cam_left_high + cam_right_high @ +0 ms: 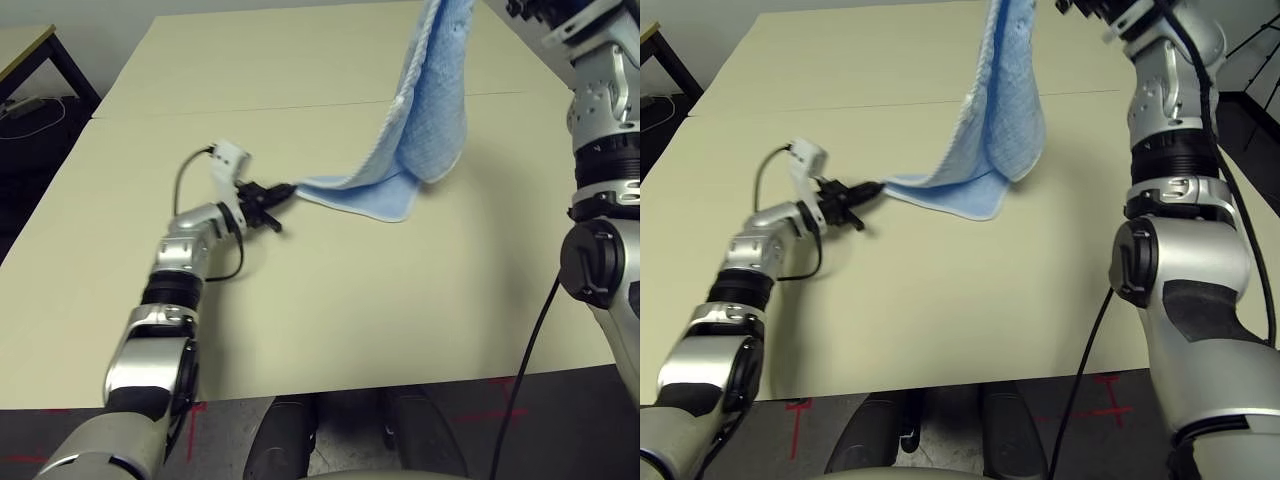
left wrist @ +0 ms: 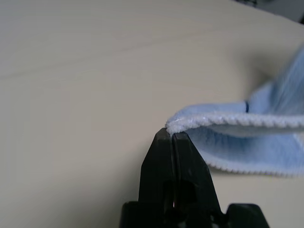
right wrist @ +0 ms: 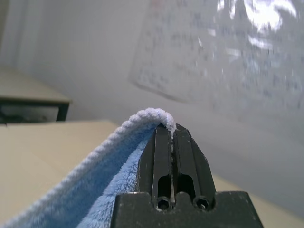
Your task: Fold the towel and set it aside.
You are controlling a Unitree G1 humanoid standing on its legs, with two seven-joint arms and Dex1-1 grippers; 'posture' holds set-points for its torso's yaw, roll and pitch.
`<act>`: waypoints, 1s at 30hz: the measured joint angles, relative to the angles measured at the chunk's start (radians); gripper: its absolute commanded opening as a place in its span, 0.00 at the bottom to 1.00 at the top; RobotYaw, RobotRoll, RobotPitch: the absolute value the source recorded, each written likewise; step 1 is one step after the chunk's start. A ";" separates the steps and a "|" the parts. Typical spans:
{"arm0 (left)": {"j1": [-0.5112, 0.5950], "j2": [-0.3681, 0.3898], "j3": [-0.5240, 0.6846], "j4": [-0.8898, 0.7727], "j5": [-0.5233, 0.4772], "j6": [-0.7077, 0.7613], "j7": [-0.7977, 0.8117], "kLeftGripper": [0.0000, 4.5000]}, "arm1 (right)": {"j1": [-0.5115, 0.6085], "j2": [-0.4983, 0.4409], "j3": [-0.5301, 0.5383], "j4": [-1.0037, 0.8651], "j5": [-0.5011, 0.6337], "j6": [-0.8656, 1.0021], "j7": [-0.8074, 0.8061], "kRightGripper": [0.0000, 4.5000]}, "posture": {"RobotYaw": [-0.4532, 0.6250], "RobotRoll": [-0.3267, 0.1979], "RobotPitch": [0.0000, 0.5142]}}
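The light-blue towel [image 1: 435, 90] with white stitched edging hangs from high at the back right down to the table, where its lower end [image 1: 950, 195] lies on the surface. My right gripper [image 3: 169, 127] is raised above the table and shut on the towel's upper edge. My left gripper [image 1: 288, 189] sits low on the table at centre left, its black fingers [image 2: 164, 156] shut on the towel's [image 2: 247, 137] near corner, which is lifted slightly off the surface.
The beige table [image 1: 330, 310] spreads wide in front and to the left of the towel, with a seam across its far part. A dark side table [image 1: 40, 60] stands off the far left edge. My right arm [image 1: 1180, 240] rises along the right side.
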 measured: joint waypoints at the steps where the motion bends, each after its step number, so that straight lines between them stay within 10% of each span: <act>1: 0.002 0.018 0.020 -0.043 -0.007 0.027 0.028 0.00 | 0.050 -0.005 -0.001 -0.006 0.001 0.026 -0.001 0.00 | 0.45 0.62 0.33; 13: 0.006 0.127 0.001 -0.272 -0.033 0.285 0.087 0.00 | 0.386 -0.126 0.004 -0.318 0.076 0.399 0.111 0.00 | 0.43 0.62 0.41; 24: -0.064 0.305 -0.043 -0.305 -0.165 0.598 -0.149 0.00 | 0.324 -0.265 -0.092 -0.382 0.308 0.771 0.275 0.00 | 0.43 0.62 0.46; 30: -0.095 0.333 -0.078 -0.232 -0.169 0.655 -0.180 0.00 | 0.306 -0.324 0.052 -0.296 0.198 0.760 0.374 0.00 | 0.43 0.62 0.51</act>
